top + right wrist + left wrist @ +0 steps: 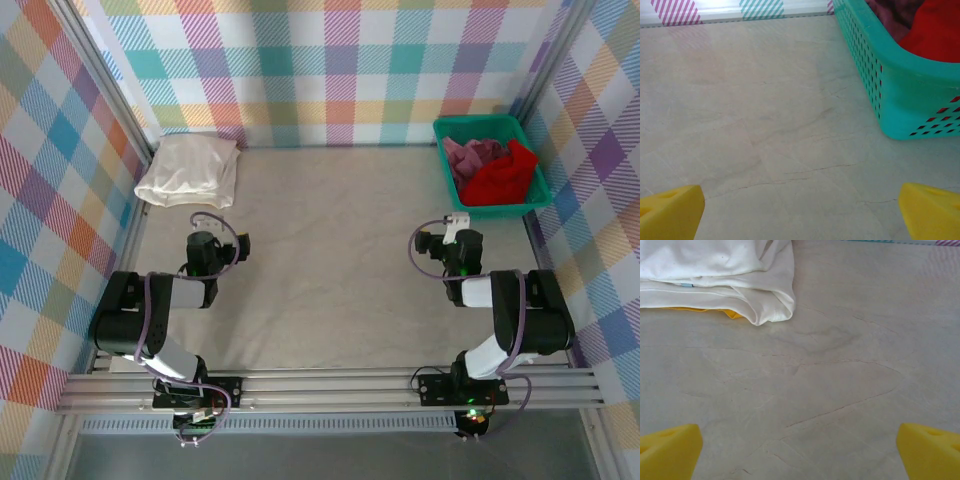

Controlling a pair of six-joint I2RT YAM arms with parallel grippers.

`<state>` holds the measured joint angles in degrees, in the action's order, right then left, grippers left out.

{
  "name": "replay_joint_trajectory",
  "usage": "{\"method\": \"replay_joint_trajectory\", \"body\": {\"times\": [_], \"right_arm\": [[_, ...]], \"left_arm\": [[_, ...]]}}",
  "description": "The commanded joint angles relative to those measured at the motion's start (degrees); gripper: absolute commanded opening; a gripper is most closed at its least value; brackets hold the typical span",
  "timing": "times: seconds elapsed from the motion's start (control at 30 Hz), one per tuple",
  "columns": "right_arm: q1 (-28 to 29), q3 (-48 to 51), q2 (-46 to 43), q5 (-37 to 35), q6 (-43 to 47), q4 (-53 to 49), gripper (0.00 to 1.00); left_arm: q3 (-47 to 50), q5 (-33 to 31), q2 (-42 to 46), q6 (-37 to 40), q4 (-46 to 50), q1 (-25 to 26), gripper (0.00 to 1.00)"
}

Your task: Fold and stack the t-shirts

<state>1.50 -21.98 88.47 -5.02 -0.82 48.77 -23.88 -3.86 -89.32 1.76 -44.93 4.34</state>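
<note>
Broadly, the table (330,250) lay under a pale, creased covering, with the shirts gathered at its two far corners. At the far left corner sat the cream-white t-shirt (190,170), folded into a soft, rounded rectangle. Its long axis ran roughly along the far edge, skewed a little, with one rounded folded corner pointing toward the table's middle. The cloth was plain and smooth, its layered hems stacked along the near side. A yellow sliver (730,313) peeked from beneath that near hem; it may have been a label or lining, though the left wrist view was too tight to tell.

At the far right corner stood the green mesh basket (480,122), its long axis running from the far edge toward the near edge. Inside, the red t-shirt (500,180) lay crumpled in the near half and reached up to the right rim, bright and heavily bunched. The maroon-purple t-shirt (468,155) lay wadded in the far left part, touching the red one.

The left gripper (799,452) hovered above bare table near the cream shirt, its yellow pads (667,450) spread wide and holding nothing. The right gripper (800,212) hung just beside the basket, its jaws likewise wide apart and empty.
</note>
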Motion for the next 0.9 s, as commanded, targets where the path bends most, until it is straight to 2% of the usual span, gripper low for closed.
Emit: {"method": "replay_joint_trajectory", "body": {"times": [0.0,0.73,0.8,0.87], "right_arm": [[-0.1,-1.2,-0.1,1.1,-0.4,0.3,1.0],[-0.7,-1.0,-0.6,2.3,-0.6,0.6,1.0],[0.2,-1.6,-5.2,-0.6,-0.4,-4.2,1.0],[1.9,-4.9,-14.2,-5.6,-1.6,-17.6,1.0]], "left_arm": [[-0.9,0.8,-0.4,0.1,-0.2,-0.9,1.0],[-0.5,1.5,-0.2,0.1,-0.8,-1.3,1.0],[-1.1,-1.3,2.6,-0.3,2.4,-0.7,1.0],[-3.6,-5.2,11.0,0.3,13.3,1.2,1.0]]}}
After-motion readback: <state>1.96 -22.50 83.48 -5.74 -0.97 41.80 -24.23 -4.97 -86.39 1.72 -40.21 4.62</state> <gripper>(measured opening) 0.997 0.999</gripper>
